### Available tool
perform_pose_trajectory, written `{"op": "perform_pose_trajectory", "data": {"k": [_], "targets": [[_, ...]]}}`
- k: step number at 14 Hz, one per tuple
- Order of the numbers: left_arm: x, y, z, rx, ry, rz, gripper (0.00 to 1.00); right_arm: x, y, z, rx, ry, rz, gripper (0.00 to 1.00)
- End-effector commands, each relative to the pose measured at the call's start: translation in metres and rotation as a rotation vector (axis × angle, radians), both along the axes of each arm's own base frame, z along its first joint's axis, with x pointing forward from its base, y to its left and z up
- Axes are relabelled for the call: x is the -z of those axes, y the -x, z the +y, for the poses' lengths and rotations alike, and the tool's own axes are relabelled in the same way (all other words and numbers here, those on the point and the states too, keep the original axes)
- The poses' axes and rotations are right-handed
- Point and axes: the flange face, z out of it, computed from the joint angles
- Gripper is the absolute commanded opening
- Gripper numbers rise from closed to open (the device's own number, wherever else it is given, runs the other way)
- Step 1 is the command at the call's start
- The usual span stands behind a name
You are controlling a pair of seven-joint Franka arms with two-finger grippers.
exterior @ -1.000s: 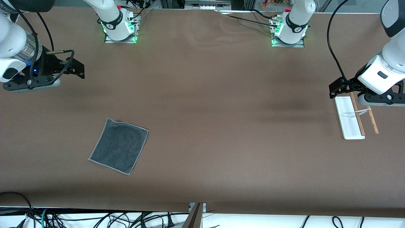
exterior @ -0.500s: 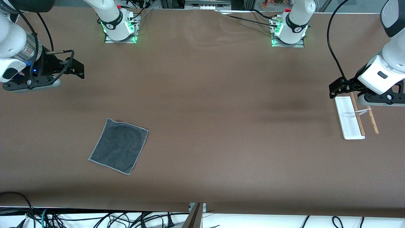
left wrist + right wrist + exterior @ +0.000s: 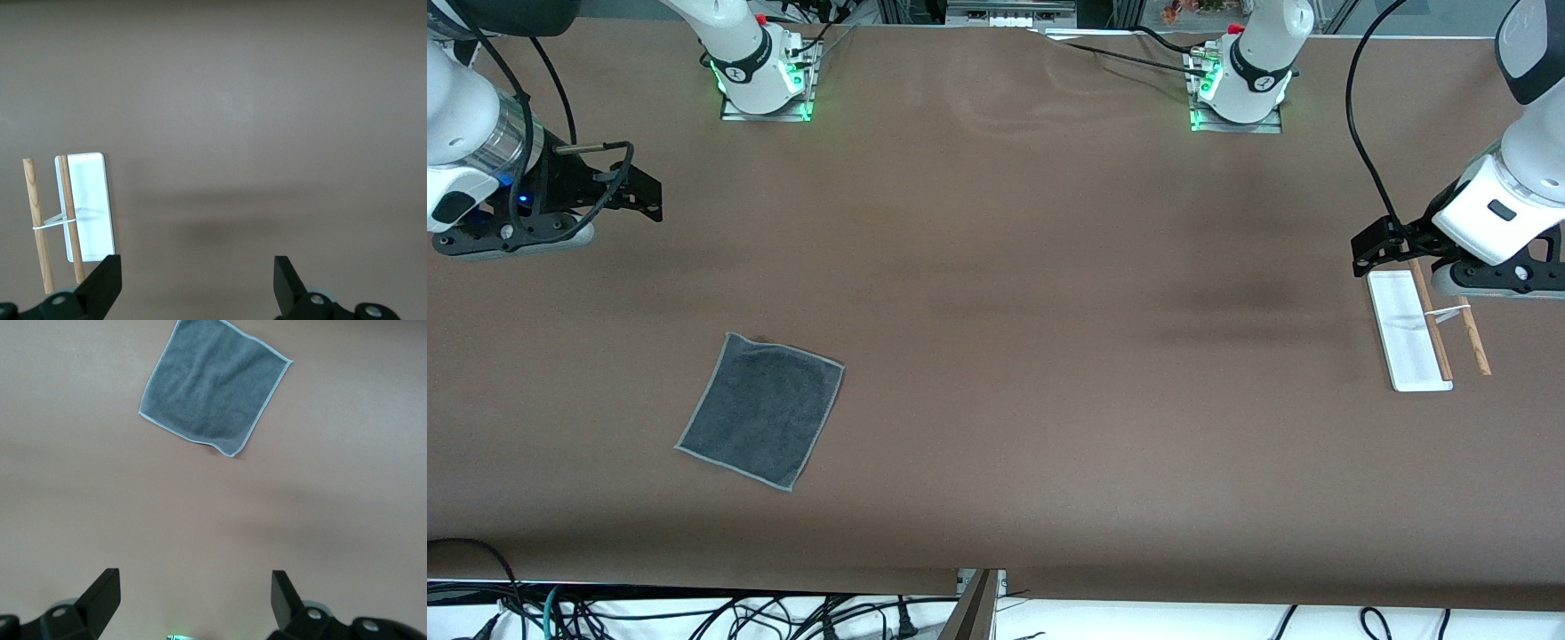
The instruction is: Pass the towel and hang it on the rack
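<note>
Towel [image 3: 215, 397] flat below spread-fingered right gripper [image 3: 193, 600], rack [image 3: 70, 213] beside spread-fingered left gripper [image 3: 197, 287], both empty

Right wrist camera, my entry. Item one: the towel [image 3: 215, 399], grey face up, pale stitched border all round, lying flat and spread on the brown surface [image 3: 347, 493]; one corner looks slightly curled. Item two: my right tool [image 3: 193, 597], its two dark fingers [image 3: 100, 593] standing wide apart with nothing between them, up over bare surface and well clear of the towel. A faint shadow band crosses the surface between the towel and the tool.
</note>
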Motion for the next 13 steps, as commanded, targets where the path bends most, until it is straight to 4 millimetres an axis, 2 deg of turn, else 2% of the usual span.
{"op": "perform_pose_trajectory", "data": {"k": [1,10,11,13], "targets": [[-0.008,0.003,-0.001,-0.001,-0.028,-0.001,1.0,-0.004,0.003,0.0,-0.017,0.011,0.005,1.0],[-0.008,0.003,-0.001,-0.001,-0.028,-0.001,1.0,-0.001,-0.002,0.002,-0.006,-0.002,-0.017,1.0],[-0.007,0.003,-0.001,0.0,-0.028,0.0,1.0,0.01,-0.007,0.0,0.002,0.003,0.001,1.0],[-0.008,0.003,-0.001,0.0,-0.028,-0.001,1.0,0.051,-0.025,-0.004,0.023,0.008,0.045,1.0]]}}
